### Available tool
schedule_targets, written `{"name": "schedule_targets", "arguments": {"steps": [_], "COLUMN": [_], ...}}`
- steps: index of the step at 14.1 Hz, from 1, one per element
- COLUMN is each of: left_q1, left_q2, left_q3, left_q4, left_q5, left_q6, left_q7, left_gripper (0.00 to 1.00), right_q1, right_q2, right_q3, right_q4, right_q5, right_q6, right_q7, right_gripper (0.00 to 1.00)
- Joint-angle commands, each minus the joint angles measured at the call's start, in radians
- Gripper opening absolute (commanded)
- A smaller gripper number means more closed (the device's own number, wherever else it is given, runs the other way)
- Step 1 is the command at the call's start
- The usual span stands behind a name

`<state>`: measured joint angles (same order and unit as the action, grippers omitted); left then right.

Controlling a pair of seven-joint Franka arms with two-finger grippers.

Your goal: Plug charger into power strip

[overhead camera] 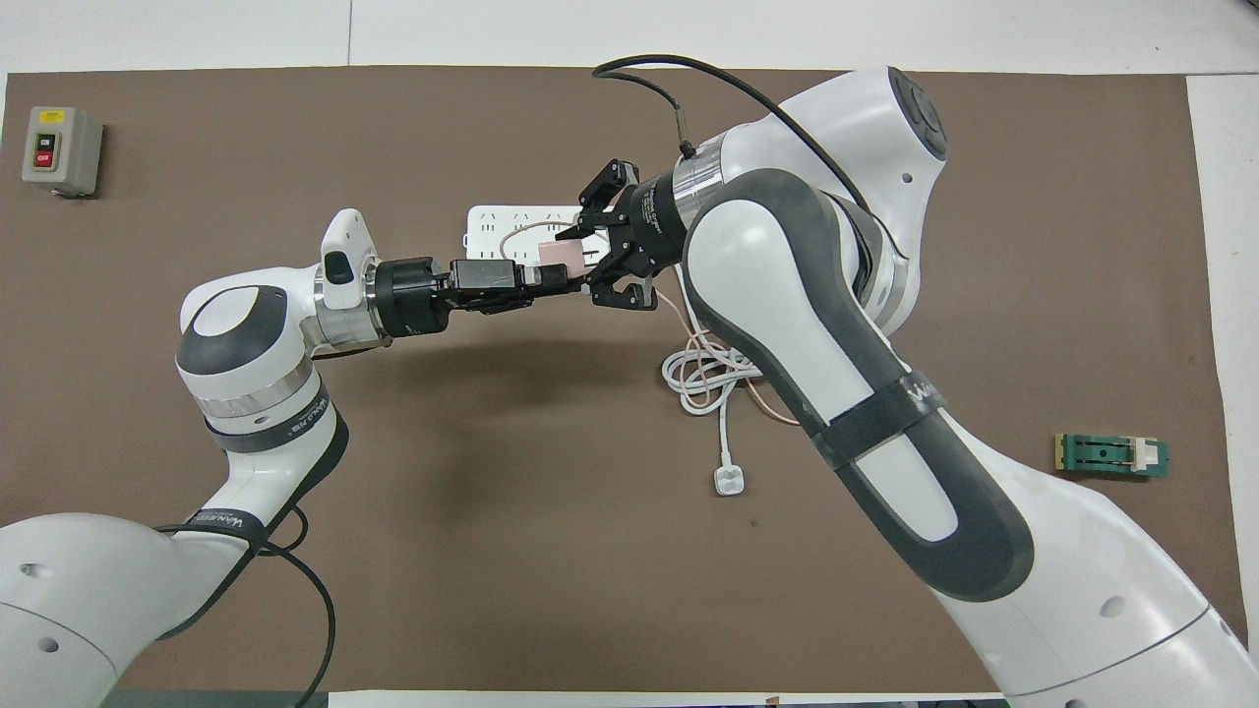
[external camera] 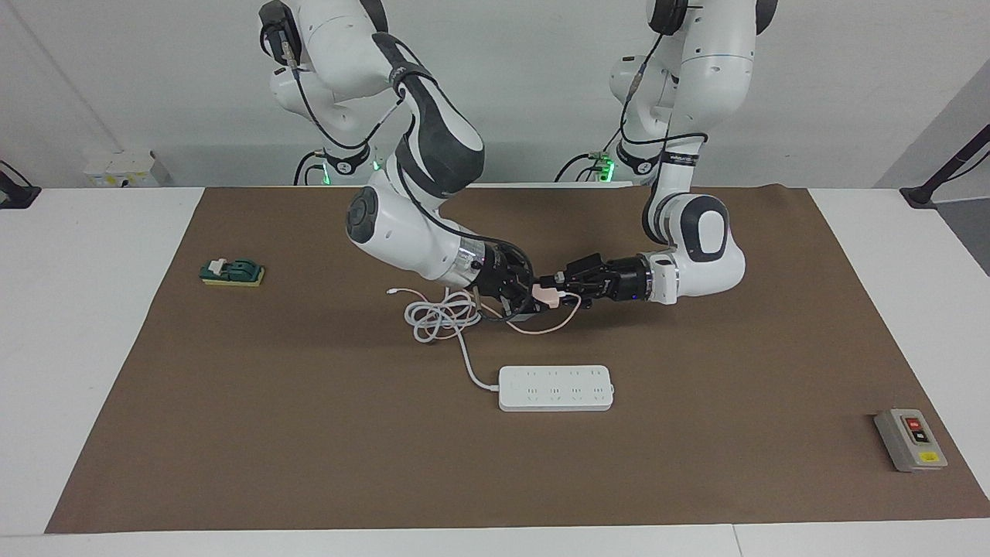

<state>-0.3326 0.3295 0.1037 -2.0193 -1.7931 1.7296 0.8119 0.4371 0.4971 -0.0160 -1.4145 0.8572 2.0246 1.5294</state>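
Both grippers meet up in the air over the middle of the brown mat (external camera: 232, 433), with the charger (external camera: 546, 292) between them. The charger is a small pale-pink cube. Its thin pink cable (external camera: 545, 329) hangs down in a loop and runs off into a pile of white cord (external camera: 437, 317) on the mat.

The left gripper (external camera: 558, 284) comes in lying flat from the left arm's end of the table. Its fingers are closed on the charger. The right gripper (external camera: 520, 298) comes in from the other way and sits right at the charger too. Its fingers (overhead camera: 615, 293) are about half open around the pink cube, and it is hard to tell if they touch it.

The strip (external camera: 555, 387) lies flat on the mat, farther from the robots than the grippers. It is long and white, with two rows of sockets on top. Its thick white cord runs from one end to the pile, and ends in a small white plug (overhead camera: 729, 481).

A grey box (external camera: 910, 439) with red and yellow buttons sits near the mat's corner at the left arm's end. A small green block (external camera: 232, 271) lies at the right arm's end.
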Motion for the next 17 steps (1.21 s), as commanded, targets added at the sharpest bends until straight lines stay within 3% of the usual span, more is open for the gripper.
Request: {"name": "schedule_targets", "arguments": {"steps": [1,11,14,17], "left_q1": [-0.022,-0.002,0.0,0.029], "left_q2": [0.002,-0.003,-0.065,-0.13], "left_q3": [0.017,0.019,0.019,0.033], "left_q4": [-0.012,0.07,0.108,0.177], "left_q5": [-0.019,0.026,0.173,0.41], "left_q6": [0.001,0.091,0.221,0.231], "left_q7": [0.044,0.029,-0.1,-0.288], "left_gripper": [0.0,0.0,0.0,0.0], "right_q1": [0.002,-0.054,-0.113,-0.17], "right_q2": [0.009,-0.017,-0.055,-0.098], "right_q3": [0.001,-0.008,-0.009,-0.009], "right_q4": [0.026,0.055,0.061,0.061], "right_q5": [0.014,0.017,0.008,-0.067], "right_q6": [0.009,-0.043,-0.061,-0.102], "right_q7": [0.029,0.046,0.055,0.054], "right_gripper": [1.0,1.0,1.0,1.0]}}
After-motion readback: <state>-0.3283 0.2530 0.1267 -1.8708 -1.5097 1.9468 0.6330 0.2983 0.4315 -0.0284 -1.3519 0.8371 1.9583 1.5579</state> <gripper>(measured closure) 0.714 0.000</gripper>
